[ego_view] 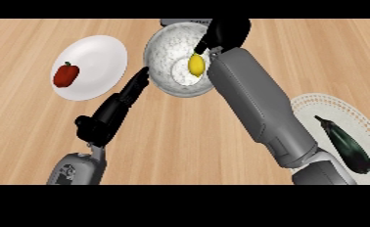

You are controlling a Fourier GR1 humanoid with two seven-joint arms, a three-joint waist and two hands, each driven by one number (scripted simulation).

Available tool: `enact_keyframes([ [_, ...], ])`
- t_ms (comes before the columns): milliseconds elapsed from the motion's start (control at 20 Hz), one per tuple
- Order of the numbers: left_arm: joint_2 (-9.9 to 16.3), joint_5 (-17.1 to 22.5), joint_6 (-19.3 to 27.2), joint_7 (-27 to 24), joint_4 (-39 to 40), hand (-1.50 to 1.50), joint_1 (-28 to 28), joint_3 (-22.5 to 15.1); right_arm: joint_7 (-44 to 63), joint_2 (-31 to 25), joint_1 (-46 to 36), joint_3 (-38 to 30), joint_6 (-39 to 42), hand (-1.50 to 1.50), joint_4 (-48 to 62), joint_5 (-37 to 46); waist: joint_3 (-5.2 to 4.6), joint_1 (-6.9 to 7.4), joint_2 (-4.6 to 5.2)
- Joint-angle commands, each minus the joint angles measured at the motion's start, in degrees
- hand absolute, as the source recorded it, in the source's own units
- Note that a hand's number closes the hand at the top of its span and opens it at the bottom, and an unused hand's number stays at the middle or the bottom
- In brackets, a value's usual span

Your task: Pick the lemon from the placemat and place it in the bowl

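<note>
The yellow lemon (196, 65) lies inside the speckled grey bowl (162, 50) at the counter's far middle, over the bowl's pale bottom. My right hand (228, 30) hovers at the bowl's far right rim, open, with one straightened finger (203, 46) reaching down to the lemon's top end. My right forearm crosses the bowl's right side and hides that part of the rim. The lace-edged placemat (318, 104) sits at the right, partly under that arm. My left hand (123, 101) is open, its straight fingers pointing at the bowl's left rim.
A white plate (98, 55) with a red bell pepper (66, 74) stands left of the bowl. A dark eggplant (345, 143) lies on the placemat at the right edge. Bare wooden counter spreads between the two arms.
</note>
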Motion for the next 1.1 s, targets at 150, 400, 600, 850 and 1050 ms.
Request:
enact_keyframes([
  [150,-0.47,-0.90,1.99,0.62,-0.71,0.00,0.49,0.77,8.01,-0.03,0.17,-4.05,-18.37,-1.50,-2.51,6.00,0.02,-2.76,-0.78],
  [400,1.69,1.56,0.23,0.62,-0.99,0.00,3.14,3.41,9.96,0.42,3.62,-7.45,-20.43,-1.50,-10.43,7.12,0.01,-4.35,-1.60],
  [600,1.69,0.43,0.80,1.30,-1.88,0.00,4.27,2.70,10.37,0.42,13.05,-8.16,-22.69,-1.50,-17.70,11.15,0.01,-5.83,-1.97],
  [850,1.25,0.77,1.50,-0.09,-3.02,0.00,7.36,3.26,7.41,0.41,25.12,-9.15,-21.26,-1.50,-34.40,12.51,-0.01,-7.44,-2.64],
  [1050,1.56,1.18,1.22,0.00,-3.27,0.00,6.71,3.95,3.19,-1.16,40.13,-7.46,-19.10,-1.50,-50.10,11.68,0.00,-7.29,-2.13],
])
